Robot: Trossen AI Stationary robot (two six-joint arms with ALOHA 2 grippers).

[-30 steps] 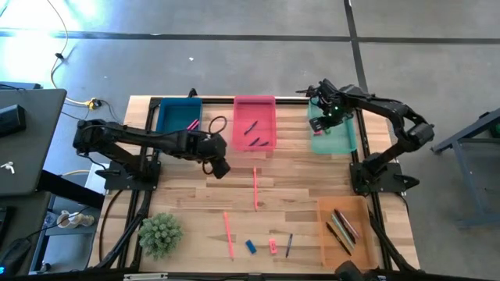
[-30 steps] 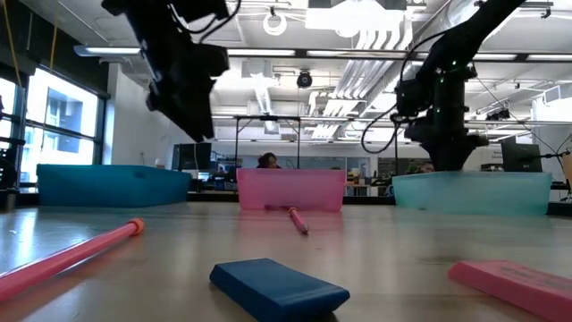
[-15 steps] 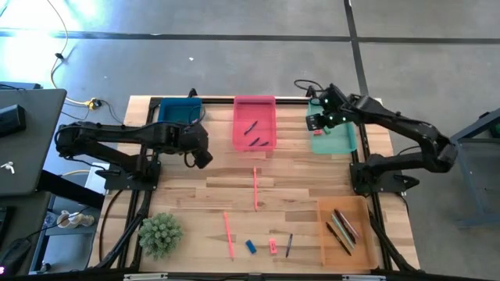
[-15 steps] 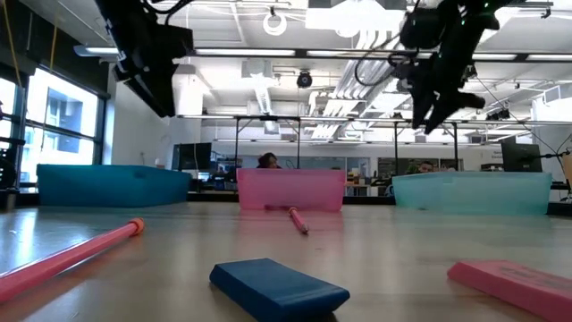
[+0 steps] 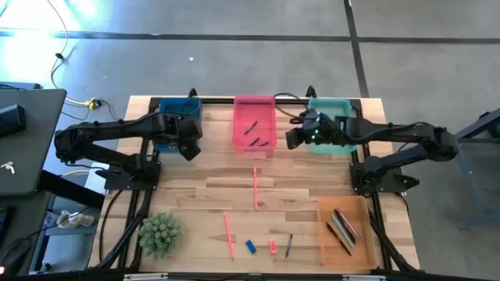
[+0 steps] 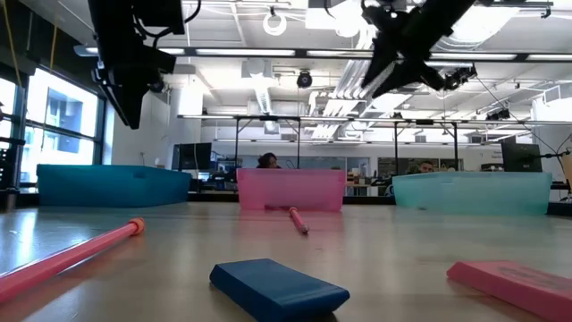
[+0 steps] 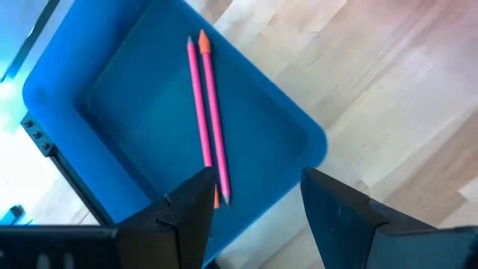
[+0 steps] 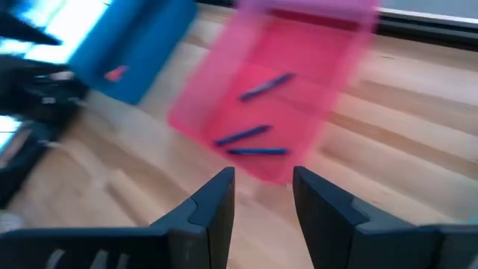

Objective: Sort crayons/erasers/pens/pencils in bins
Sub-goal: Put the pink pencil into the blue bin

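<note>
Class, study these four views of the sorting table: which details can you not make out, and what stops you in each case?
- Teal bin: contents hidden by the right arm in the high view, by its wall in the low view.
- Orange bin: its sticks are too small to sort by kind, high view.
- Pink bin: motion-blurred in the right wrist view.
- Pink eraser: cut off by the low view's edge.

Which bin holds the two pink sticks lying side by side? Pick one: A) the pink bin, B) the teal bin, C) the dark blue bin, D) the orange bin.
C: the left wrist view shows the two pink sticks lying side by side on the floor of the dark blue bin, just ahead of the open, empty left gripper.
</note>
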